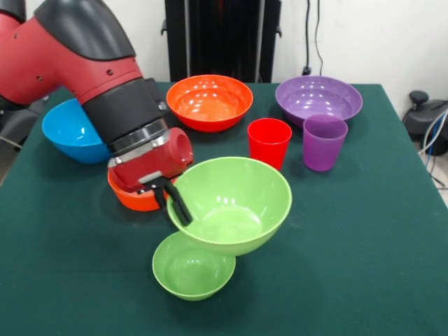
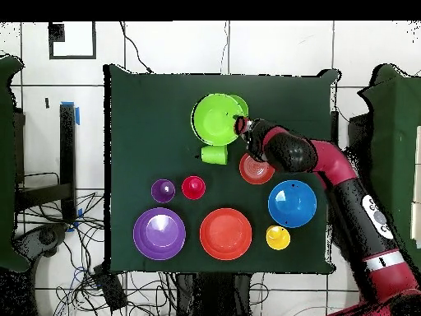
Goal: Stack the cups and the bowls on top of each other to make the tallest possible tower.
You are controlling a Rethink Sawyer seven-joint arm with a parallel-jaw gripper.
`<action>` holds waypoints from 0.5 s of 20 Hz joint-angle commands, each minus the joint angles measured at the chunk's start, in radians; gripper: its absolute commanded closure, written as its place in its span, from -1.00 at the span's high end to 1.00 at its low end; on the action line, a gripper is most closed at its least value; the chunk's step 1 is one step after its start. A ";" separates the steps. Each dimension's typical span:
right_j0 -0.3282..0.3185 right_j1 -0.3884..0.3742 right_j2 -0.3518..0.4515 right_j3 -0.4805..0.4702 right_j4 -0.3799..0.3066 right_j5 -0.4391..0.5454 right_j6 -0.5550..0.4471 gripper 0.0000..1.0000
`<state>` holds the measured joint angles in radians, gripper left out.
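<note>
We pinch the rim of the large glossy light-green plastic bowl (image 1: pixel 234 204) with our black gripper (image 1: pixel 173 201), one finger inside and one outside, holding it tilted above the small light-green bowl (image 1: pixel 192 269), probably to seat one on the other.

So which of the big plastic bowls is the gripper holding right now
The large light-green glossy plastic bowl. The gripper clamps its rim and holds it tilted above the small green bowl; the blue, orange and purple ones sit untouched.
</note>
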<state>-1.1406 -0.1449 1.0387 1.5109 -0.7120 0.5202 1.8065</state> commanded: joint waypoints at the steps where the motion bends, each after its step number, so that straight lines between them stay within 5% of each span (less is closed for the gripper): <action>1: -0.018 0.042 -0.043 -0.120 -0.002 0.080 -0.263 -1.00; 10: 0.011 0.074 -0.070 -0.177 -0.032 0.084 -0.275 -1.00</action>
<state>-1.1768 -0.1250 1.0381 1.4558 -0.7120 0.5202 1.8065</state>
